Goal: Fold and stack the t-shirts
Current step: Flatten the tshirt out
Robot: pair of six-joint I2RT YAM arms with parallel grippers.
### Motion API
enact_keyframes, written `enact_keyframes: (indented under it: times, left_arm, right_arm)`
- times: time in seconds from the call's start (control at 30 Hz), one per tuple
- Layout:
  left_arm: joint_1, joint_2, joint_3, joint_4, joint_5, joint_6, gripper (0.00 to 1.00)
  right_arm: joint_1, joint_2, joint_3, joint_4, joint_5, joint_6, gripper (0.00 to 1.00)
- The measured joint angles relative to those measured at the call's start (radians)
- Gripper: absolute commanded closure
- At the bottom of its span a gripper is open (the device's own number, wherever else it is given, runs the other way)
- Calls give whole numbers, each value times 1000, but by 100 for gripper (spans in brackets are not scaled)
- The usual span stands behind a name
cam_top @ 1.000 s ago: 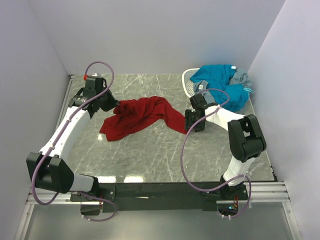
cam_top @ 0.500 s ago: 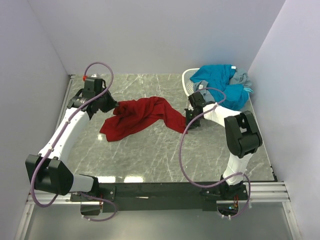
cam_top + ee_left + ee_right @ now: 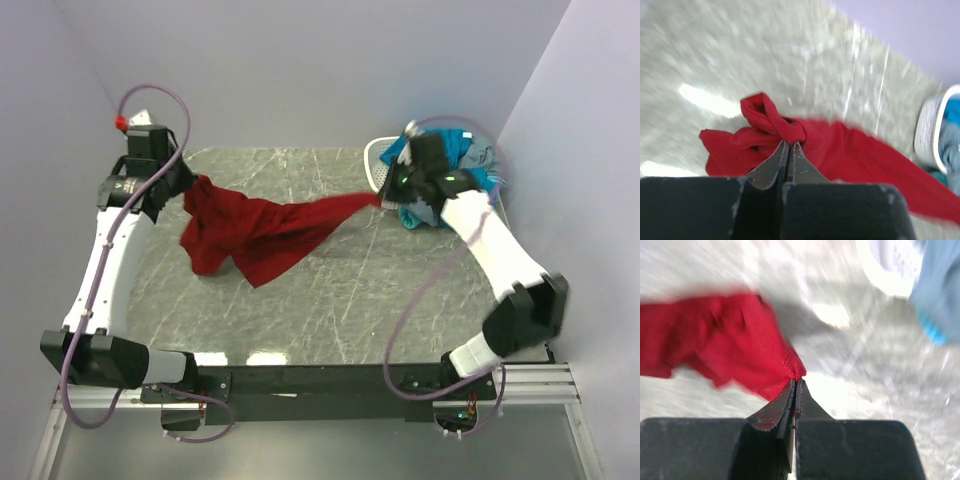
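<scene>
Over the grey marble surface, the plain dark red cloth t-shirt hangs stretched between both arms. Teal-blue t-shirts lie in the white perforated basket at far right. The left tool and the right tool are each pressed together, pinching red cloth.

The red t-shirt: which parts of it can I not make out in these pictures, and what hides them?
- Top view: the red t-shirt is stretched and bunched; folds hide its neck label and sleeves.
- Left wrist view: motion blur; the left gripper covers the pinched edge, and the right frame edge cuts the cloth.
- Right wrist view: blurred; the left frame edge cuts the cloth held by the right gripper.
</scene>
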Motion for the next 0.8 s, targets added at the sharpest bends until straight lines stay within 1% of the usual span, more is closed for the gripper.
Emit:
enact_keyframes:
  times: [0.07, 0.13, 0.3, 0.43, 0.5, 0.53, 0.57, 0.63, 0.67, 0.7, 0.77, 0.8]
  left_arm:
    - [10, -20, 40, 1, -51, 34, 100]
    - [11, -53, 66, 5, -96, 64, 100]
    - [16, -151, 130, 28, -192, 138, 99]
    - [20, -183, 193, 65, -197, 182, 99]
    - [20, -164, 221, 85, -161, 189, 99]
    - [20, -143, 235, 95, -127, 188, 95]
    - [20, -116, 248, 105, -94, 188, 79]
    - [21, -30, 272, 126, -45, 193, 54]
    - [21, 30, 293, 140, -30, 192, 36]
    - [21, 105, 322, 145, -18, 190, 31]
    - [25, 294, 409, 132, -13, 179, 25]
    - [26, 381, 446, 122, -13, 177, 23]
  right_arm:
    - [-2, -91, 70, 0, 8, 7, 100]
    - [-2, -179, 106, 6, 14, 7, 100]
    - [-2, -353, 118, -5, 45, 1, 100]
    - [-2, -444, 112, -16, 78, -5, 100]
    - [-2, -490, 95, -13, 94, -5, 100]
    - [-2, -508, 84, -10, 105, -5, 100]
    - [-2, -528, 63, -1, 121, -4, 100]
    - [-2, -544, 27, 5, 145, -2, 100]
    - [-2, -548, 8, 6, 158, 3, 100]
    - [-2, -546, -6, 8, 164, 7, 100]
    - [-2, -523, -58, 21, 170, 23, 100]
    - [-2, -507, -83, 21, 169, 29, 100]
